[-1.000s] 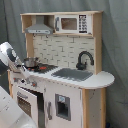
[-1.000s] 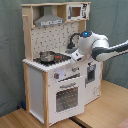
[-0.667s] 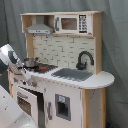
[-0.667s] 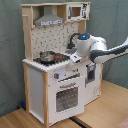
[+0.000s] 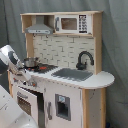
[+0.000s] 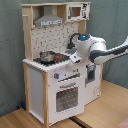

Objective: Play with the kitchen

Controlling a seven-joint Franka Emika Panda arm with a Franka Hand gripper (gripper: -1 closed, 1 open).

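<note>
The kitchen (image 5: 65,80) (image 6: 45,80) is a tall white and light-wood toy that shows in both exterior views. It has a grey hood (image 5: 39,29), a brick-tile patterned back, a black faucet (image 5: 84,59) over a grey sink (image 5: 74,74), and an oven door (image 6: 67,97) under a row of knobs. A small metal pot (image 5: 31,62) (image 6: 47,56) sits on the stove. My gripper (image 6: 74,58) (image 5: 21,77) hangs at the counter's front edge, by the stove and just above the knobs. The white arm reaches in from the second exterior view's right.
A toy microwave (image 5: 72,23) sits in the top shelf. The kitchen stands on a wooden surface (image 6: 110,105) with a grey curtain behind it. A white rounded body (image 5: 10,112) fills the first exterior view's lower left corner.
The arm has shifted only slightly near the counter's front edge. The kitchen and the pot look unchanged.
</note>
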